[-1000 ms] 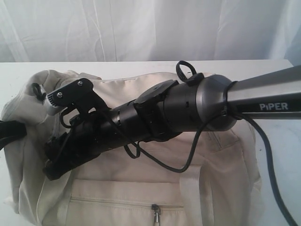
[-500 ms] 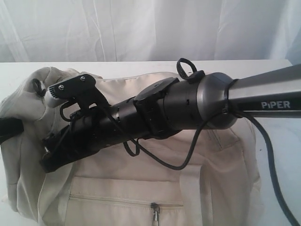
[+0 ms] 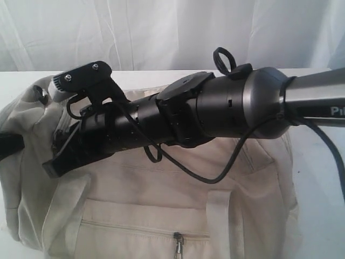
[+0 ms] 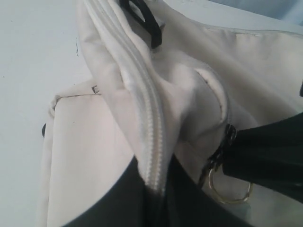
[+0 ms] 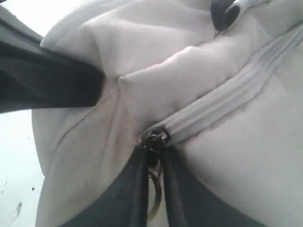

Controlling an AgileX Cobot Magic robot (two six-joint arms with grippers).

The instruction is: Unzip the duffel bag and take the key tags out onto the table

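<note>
Now the right gripper is pinching the zipper pull, best drawn squarely along the teeth, the left gripper clamping the duffel bag beside it.

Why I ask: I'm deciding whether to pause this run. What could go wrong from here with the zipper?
The right hand pinches the zipper pull with its tips only, so it may slip off under tension. Puckered fabric beside the zipper could catch in the slider. The left hand grips just a fold of the duffel bag; if that slips, the bag might drag instead of opening.
</note>
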